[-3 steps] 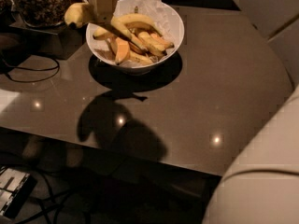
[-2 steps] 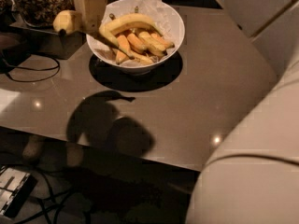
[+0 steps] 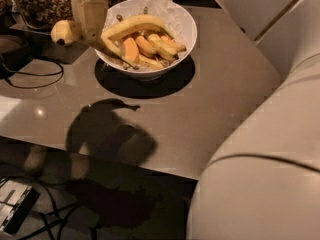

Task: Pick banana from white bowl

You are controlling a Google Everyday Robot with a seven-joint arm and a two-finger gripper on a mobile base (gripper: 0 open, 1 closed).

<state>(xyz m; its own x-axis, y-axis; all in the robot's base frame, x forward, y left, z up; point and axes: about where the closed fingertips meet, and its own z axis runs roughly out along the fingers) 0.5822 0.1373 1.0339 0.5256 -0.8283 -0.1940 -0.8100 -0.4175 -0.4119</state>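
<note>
**Banana gripped at the bowl's left rim, over a glossy table**

The cream two-finger gripper point(image 3: 91, 31) sits top left, at the left rim of the large round glossy white bowl point(image 3: 182, 21). Its fingers are closed around the middle of the plump curved yellow banana point(image 3: 65, 31). The banana's dark-tipped end sticks out left past the rim, and its other end lies over the bowl's edge.

Inside the bowl are a longer yellow banana point(image 3: 135, 24), orange-yellow fruit pieces point(image 3: 145, 46) and a white paper lining point(image 3: 167, 6).

The bowl stands on a glossy grey-brown tabletop point(image 3: 210, 109) with small light reflections and dark shadows. A glass jar of brown nuts point(image 3: 42, 4) stands top left, and a black cable point(image 3: 30, 79) loops nearby. The dim floor below shows more cables. Big cream curved shells point(image 3: 260, 174) fill the right side.
</note>
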